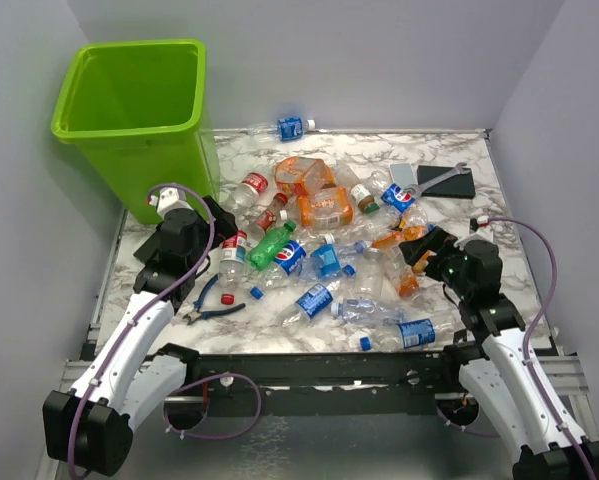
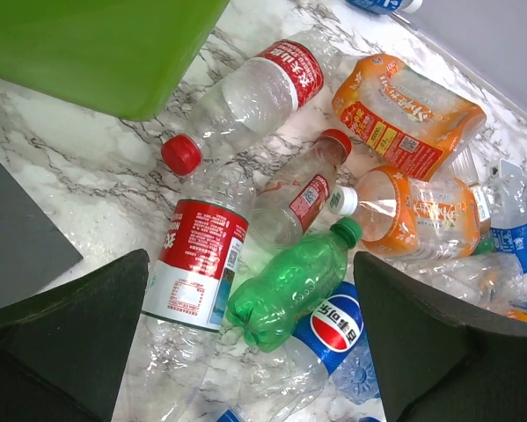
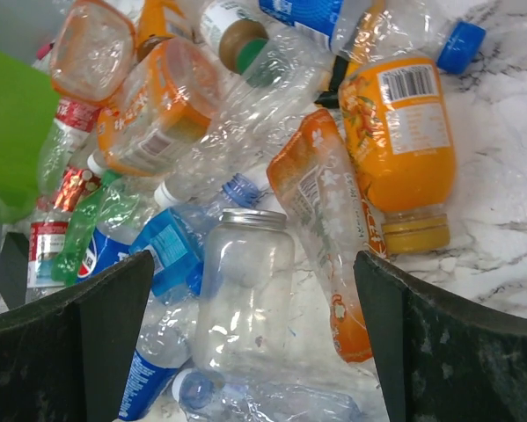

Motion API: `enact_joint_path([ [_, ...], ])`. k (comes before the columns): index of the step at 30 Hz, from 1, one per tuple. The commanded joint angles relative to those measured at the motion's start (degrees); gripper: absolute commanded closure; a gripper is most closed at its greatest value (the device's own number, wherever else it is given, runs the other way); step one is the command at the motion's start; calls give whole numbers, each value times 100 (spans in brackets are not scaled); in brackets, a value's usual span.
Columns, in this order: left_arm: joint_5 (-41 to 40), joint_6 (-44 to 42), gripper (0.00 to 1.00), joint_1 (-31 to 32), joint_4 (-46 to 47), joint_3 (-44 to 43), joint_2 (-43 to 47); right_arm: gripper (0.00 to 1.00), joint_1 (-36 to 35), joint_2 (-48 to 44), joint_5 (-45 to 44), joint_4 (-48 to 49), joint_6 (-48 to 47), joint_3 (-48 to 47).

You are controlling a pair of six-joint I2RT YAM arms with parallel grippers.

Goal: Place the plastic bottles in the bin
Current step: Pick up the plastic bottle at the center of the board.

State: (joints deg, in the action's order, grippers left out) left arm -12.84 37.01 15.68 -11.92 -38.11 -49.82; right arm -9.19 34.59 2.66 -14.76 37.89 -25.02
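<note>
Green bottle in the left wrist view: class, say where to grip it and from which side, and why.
Grip the green bottle across its middle, probably from above with the open left pincer. It lies on its side over other bottles, slanting between the fingers, so turn the wrist to span its width.

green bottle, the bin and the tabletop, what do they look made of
The green bottle looks like thin translucent plastic, glossy; light passes through and its body is crumpled. The bin looks like opaque lime-green plastic, smooth with a slight sheen and a moulded rolled rim. The tabletop is white with grey veining like marble, though it could be printed laminate.
</note>
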Motion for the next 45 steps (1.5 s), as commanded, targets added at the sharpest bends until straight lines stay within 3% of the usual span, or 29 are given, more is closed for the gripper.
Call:
enact_joint_path([
  [1,29,-45,1,36,-82,-55,60,0,-3,-122,584,-341,-601,-272],
  [4,212,-314,1,32,-82,-57,119,0,-8,-143,778,-356,-768,-379],
  [9,877,-938,1,151,-86,-263,-75,1,-75,206,353,-488,-896,-732],
  [12,465,-1151,1,679,-103,-528,-268,1,-380,594,-107,-484,-892,-1052],
  [15,-262,-1361,1,1461,-201,-948,-704,2,-1050,1114,-985,-506,-905,-1413],
  [18,-851,-1499,1,2139,-236,-1300,-1138,3,-2042,1761,-2405,-751,-761,-1911],
  [21,-1157,-1440,1,2236,-95,-1210,-1206,2,-2645,2341,-3946,-1163,-389,-2315],
  [23,-1336,-1446,1,2226,80,-975,-1075,0,-2653,2610,-4212,-1062,-532,-2244],
  [27,-932,-1418,1,2229,418,-644,-657,0,-2414,2981,-3817,-1265,-440,-2079],
  [31,-413,-1466,1,2242,489,-522,-512,0,-1546,2256,-2305,-739,-160,-1255],
  [35,-514,-1417,1,2297,475,-461,-534,0,-1446,2144,-2179,-1161,-5,-1134],
  [45,-85,-1415,1,2305,550,-431,-596,22,-1445,2531,-1714,-1146,204,-899],
])
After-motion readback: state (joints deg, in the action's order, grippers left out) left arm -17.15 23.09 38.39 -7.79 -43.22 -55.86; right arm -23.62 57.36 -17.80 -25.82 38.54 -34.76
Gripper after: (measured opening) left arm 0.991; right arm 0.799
